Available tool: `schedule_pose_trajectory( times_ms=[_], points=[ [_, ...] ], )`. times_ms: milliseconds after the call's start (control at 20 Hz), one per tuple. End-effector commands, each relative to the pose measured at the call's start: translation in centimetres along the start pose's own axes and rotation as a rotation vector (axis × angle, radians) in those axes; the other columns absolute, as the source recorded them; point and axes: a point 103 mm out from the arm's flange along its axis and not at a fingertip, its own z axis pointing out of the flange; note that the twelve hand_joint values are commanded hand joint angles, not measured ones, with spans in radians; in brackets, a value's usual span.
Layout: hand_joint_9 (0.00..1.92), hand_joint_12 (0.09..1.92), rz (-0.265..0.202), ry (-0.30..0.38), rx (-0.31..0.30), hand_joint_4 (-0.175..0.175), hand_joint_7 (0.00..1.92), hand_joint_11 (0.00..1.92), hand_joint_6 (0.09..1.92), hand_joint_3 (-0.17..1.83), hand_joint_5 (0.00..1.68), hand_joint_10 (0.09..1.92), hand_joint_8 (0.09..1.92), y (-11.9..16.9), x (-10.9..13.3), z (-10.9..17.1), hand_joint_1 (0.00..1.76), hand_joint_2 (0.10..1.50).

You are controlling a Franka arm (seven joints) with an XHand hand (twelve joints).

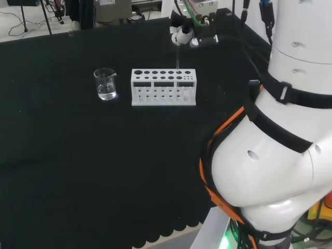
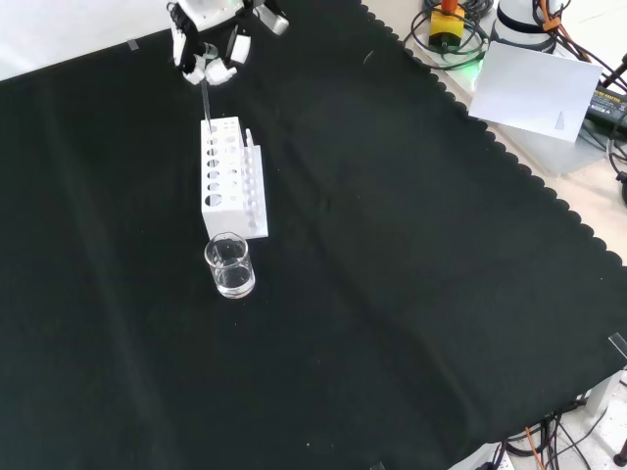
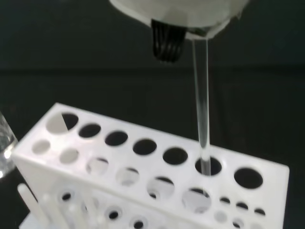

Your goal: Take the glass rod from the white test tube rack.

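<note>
my hand pinches the top of the glass rod, which stands upright with its lower end in a hole of the white rack. a beaker sits on the surface just beside the rack.

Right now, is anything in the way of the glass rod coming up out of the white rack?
Nothing visible blocks it. The hand holds the glass rod by its top, upright, its lower end in a hole of the white test tube rack. The beaker stands apart.
</note>
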Motion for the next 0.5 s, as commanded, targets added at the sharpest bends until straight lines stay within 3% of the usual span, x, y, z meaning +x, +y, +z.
schedule_pose_trajectory(
  times_ms=[50,500],
  points=[
    [1.56,1.01,0.008,0.052,-0.146,-0.175,1.25,1.37,0.9,0.86,1.06,0.98,1.06,-0.8,1.0,-5.3,1.31,0.61],
    [1.57,1.03,0.019,0.114,-0.121,-0.175,1.27,1.39,0.85,0.86,1.09,0.95,1.02,-1.8,1.3,-7.8,1.32,0.6]
  ],
)
